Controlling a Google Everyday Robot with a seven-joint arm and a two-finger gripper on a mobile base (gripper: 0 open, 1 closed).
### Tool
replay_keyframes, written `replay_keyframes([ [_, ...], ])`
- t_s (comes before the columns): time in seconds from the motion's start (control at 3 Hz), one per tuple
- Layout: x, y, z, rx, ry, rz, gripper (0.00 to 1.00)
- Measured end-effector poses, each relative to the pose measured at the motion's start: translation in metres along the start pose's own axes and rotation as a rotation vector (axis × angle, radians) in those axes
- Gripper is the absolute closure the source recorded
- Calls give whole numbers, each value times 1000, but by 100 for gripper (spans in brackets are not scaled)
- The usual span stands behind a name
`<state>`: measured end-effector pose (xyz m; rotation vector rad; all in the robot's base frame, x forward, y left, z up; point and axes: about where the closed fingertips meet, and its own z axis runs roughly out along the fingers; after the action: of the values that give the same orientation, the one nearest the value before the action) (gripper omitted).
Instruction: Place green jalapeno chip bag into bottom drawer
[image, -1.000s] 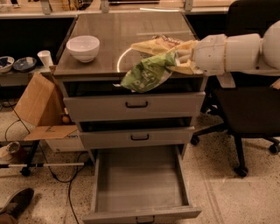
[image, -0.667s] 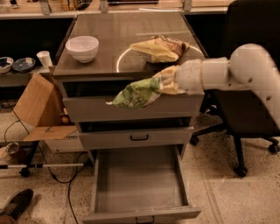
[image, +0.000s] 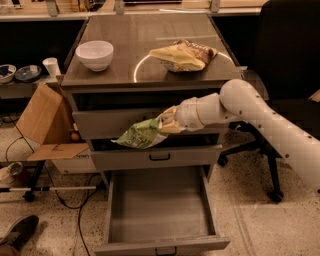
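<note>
Centrally, the grey cabinet (image: 150, 75) filled the view, its bottom drawer (image: 160, 210) pulled out toward 6 o'clock, with the drawer front partly cut off by the lower border. The white arm (image: 270, 125) reached in from 4 o'clock (its base out of view). A yellow chip bag (image: 182, 56) lay on top at 1 o'clock. The green jalapeno chip bag (image: 142, 135) hung in mid-air before the upper drawers, above the open one. A white bowl (image: 94, 54) sat at 11 o'clock. The gripper (image: 170, 121) pinched the green bag's right end, its fingertips hard to separate from the foil.
</note>
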<state>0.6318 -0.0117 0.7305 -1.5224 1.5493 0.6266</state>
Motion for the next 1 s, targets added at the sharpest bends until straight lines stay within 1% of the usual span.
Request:
replay_keyframes([
  [0.33,34,16,45,-63,39,67,100],
  [0.67,65,31,77,-106,92,122,100],
  [1.0,82,34,98,-128,156,158,100],
])
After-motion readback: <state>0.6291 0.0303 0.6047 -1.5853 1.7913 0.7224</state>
